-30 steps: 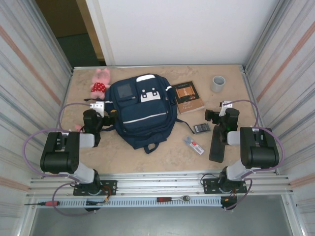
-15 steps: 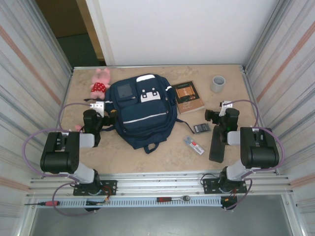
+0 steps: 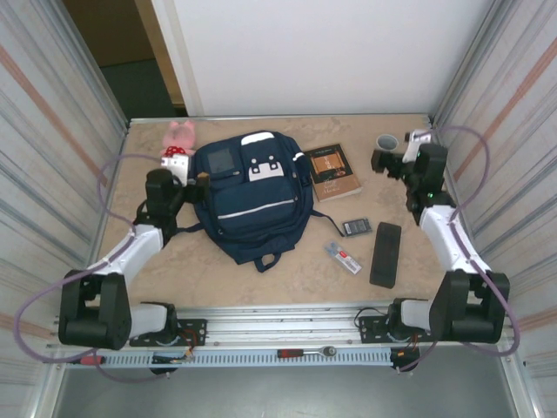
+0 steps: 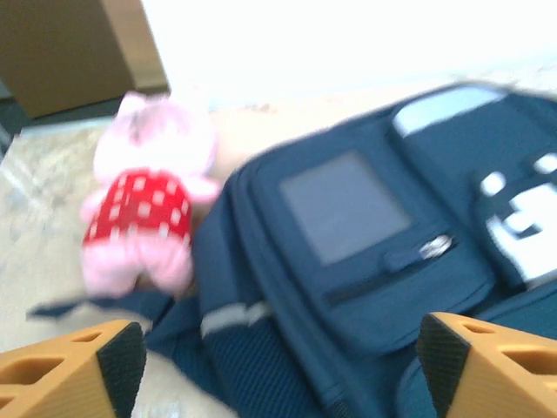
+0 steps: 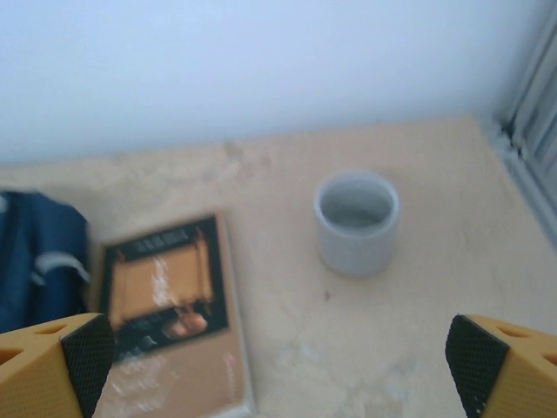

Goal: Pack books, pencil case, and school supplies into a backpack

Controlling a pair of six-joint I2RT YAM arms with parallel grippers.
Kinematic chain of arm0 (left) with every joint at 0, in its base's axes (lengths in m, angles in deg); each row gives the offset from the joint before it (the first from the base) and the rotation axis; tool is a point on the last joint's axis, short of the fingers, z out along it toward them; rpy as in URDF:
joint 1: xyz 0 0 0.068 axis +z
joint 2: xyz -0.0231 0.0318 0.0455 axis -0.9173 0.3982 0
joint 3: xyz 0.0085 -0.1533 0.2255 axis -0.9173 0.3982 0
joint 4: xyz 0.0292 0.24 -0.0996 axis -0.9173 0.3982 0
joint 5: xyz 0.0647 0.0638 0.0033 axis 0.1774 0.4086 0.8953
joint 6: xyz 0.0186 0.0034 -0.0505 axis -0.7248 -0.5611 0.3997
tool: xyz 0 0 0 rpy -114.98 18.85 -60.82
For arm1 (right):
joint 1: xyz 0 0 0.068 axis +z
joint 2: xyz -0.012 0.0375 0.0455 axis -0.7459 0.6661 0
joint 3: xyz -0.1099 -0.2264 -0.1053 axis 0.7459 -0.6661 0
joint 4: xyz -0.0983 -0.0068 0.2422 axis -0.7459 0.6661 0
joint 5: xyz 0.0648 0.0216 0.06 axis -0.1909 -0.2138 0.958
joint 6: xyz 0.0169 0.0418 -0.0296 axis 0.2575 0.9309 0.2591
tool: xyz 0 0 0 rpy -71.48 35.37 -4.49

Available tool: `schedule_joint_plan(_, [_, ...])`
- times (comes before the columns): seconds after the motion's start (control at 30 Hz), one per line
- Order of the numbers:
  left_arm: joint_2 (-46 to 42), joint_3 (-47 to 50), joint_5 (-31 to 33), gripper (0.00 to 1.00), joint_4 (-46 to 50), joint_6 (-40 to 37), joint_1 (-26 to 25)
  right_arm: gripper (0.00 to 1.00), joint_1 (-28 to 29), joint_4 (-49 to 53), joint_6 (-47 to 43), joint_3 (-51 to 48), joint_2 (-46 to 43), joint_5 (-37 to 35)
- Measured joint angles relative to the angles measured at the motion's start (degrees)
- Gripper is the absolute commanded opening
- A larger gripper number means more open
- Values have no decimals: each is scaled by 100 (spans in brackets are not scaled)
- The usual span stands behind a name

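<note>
Count: one large navy blue fabric backpack [image 3: 257, 209], one thin book, one long black rectangular pencil case [image 3: 385, 253], two small supplies, one grey cup [image 5: 357, 222], one pink plush toy in a red dotted dress [image 4: 148, 209].

The backpack lies flat, front up, in the middle of the beige table [image 3: 296, 283]. Its long axis runs far to near, with the white patches at the far end and the loop at the near end. In the left wrist view the front pocket zip looks drawn shut. I cannot tell what is inside.

The book lies just right of the backpack's top, long axis far to near and slightly tilted. Its cover is dark brown with orange-gold print [image 3: 324, 162] at the far part and tan-brown at the near part.

Nearer me lie the small dark grey flat rectangle [image 3: 355, 227] and the clear-grey flat pack with a red label [image 3: 343, 257], apart from each other. The pencil case is just right of the pack, long axis far to near.

The cup stands upright near the far right corner, and I see its bare grey bottom. The plush lies at the backpack's far left.

The left gripper [image 4: 280, 361] hovers over the backpack's left shoulder, jaws spread wide, holding nothing. The right gripper [image 5: 280, 357] is above the table between the book and the cup, jaws even wider, holding nothing.
</note>
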Motion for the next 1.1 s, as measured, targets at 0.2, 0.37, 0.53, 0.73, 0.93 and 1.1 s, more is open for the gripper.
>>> schedule_joint_plan(0.2, [323,-1840,-358,68,1899,402,-507,99,754,1794,761,1521,-63,-7])
schedule_joint_plan(0.37, [1115,-2612,-890,53,2892,822,-772,99,1956,2330,1569,1325,144,-162])
schedule_joint_plan(0.53, [1858,-2675,-1298,45,3434,1152,-800,95,3023,2350,2243,1329,1152,-219])
schedule_joint_plan(0.73, [2157,-2361,-1475,39,3604,1294,-802,79,3722,2343,2603,1895,2702,-170])
schedule_joint_plan(0.93, [2159,-1746,-1473,34,3582,1349,-828,74,3836,2214,2962,2096,3480,-188])
schedule_joint_plan(1.1, [2127,-1432,-1445,28,3338,1499,-846,70,3886,1886,3209,1711,3571,-199])
